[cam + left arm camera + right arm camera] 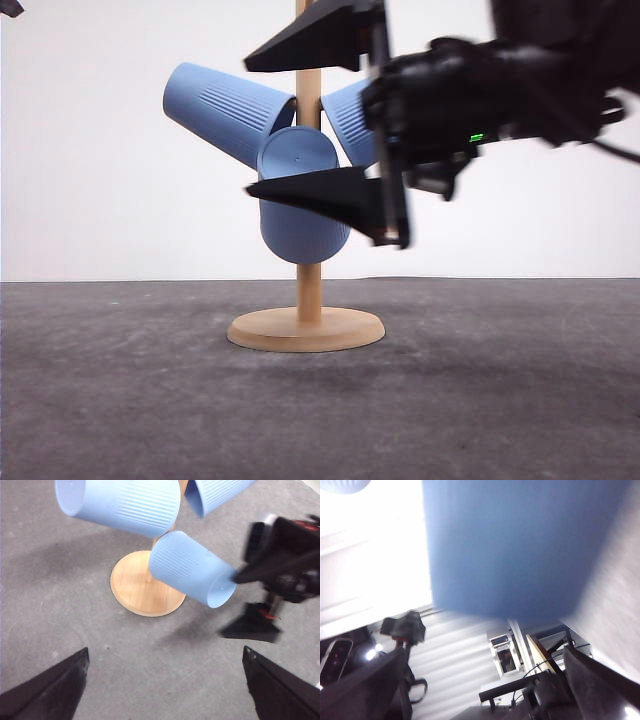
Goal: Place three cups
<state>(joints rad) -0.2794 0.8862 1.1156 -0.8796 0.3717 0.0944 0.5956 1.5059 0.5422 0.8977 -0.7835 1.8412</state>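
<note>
Three light-blue cups sit on the wooden stand (309, 290), a pale round-based post on the grey, grainy table (120, 400), each one tapered, finely ribbed down its sides and flat at the base. The left cup (225, 112) angles up and away to the left, its smooth round bottom pointing outward. The middle cup (299, 195) faces the camera, its flat disc base showing with a tiny dimple at the centre, body hanging down in front of the post. The right cup (350, 120) tilts off to the right, half hidden behind the right gripper (318, 115), a matte black claw with wedge-shaped fingers spread wide, one finger near the top of the cups and one across the front of the middle cup, closed on nothing. From the left wrist camera the stand's disc base (142, 587) shows warm bamboo grain, and the left gripper (165, 687) hovers well back from it over bare table, black pointed fingers (50, 687) far apart and empty. In the right wrist view a blurred blue surface (520, 545) looms just beyond the fingers.
</note>
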